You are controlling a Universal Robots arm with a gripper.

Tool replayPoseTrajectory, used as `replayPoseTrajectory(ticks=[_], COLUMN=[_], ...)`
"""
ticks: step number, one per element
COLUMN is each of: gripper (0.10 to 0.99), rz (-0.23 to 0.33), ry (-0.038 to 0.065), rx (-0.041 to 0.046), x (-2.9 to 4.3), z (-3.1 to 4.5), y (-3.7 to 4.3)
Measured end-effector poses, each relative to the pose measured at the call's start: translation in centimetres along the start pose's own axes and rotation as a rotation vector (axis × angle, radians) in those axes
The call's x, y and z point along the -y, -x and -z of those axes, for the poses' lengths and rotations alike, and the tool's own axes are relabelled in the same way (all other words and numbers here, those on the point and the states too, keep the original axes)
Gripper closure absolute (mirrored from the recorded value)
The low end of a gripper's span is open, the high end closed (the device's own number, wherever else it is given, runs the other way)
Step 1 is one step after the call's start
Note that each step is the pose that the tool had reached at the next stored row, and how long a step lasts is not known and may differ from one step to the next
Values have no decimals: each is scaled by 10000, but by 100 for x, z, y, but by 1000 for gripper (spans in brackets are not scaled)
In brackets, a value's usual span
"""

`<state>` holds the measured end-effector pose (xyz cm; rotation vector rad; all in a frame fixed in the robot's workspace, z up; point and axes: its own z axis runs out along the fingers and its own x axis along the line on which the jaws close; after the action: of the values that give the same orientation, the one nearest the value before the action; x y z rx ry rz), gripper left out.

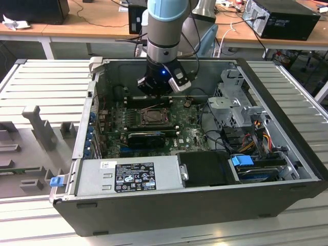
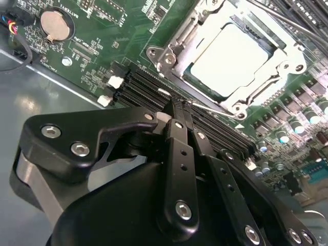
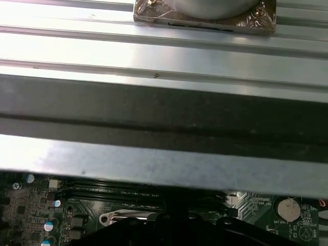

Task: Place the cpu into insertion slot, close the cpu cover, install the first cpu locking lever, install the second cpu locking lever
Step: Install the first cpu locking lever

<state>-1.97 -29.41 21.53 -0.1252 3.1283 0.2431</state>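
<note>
Open computer case lies on ribbed metal table, green motherboard inside. Arm reaches down into case near rear wall. Gripper hangs just beside socket, fingers pressed together, clenched on nothing. Cpu cover lies closed down, framing cpu, which sits in socket, pale face showing through open centre

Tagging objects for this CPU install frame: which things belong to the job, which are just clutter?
Job:
- cpu, seated in the socket
- cpu cover, down around the cpu
- thin locking lever along the socket edge
- hand, fingers together, tips at that lever

Clutter:
- coin battery
- memory slots
- power supply
- drive cage
- expansion card
</note>
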Motion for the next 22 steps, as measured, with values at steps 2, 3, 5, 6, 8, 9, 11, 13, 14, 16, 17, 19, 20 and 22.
replayPoseTrajectory(ticks=[2, 3, 5, 6, 8, 9, 11, 13, 14, 16, 17, 19, 20, 22], gripper=[980, 980, 980, 980, 980, 980, 980, 980, 980, 980, 980, 980, 980, 980], rz=[0, -1, 0, 0, -2, -2, -14, -48, -61, -67, -70, -71, -71, -72], ry=[0, 0, -8, -16, -50, -79, -134, -166, -169, -169, -178, -196, -200, -424], rx=[0, 0, -1, -1, -4, -4, 1, 5, 5, 6, 8, 5, 5, -10], x=[3, 5, 8, 9, 12, 13, 16, 17, 17, 17, 17, 18, 16, -6], z=[-18, -25, -45, -54, -72, -78, -89, -98, -109, -125, -128, -129, -118, -146], y=[10, 15, 27, 31, 34, 35, 37, 38, 39, 40, 40, 40, 40, 43])
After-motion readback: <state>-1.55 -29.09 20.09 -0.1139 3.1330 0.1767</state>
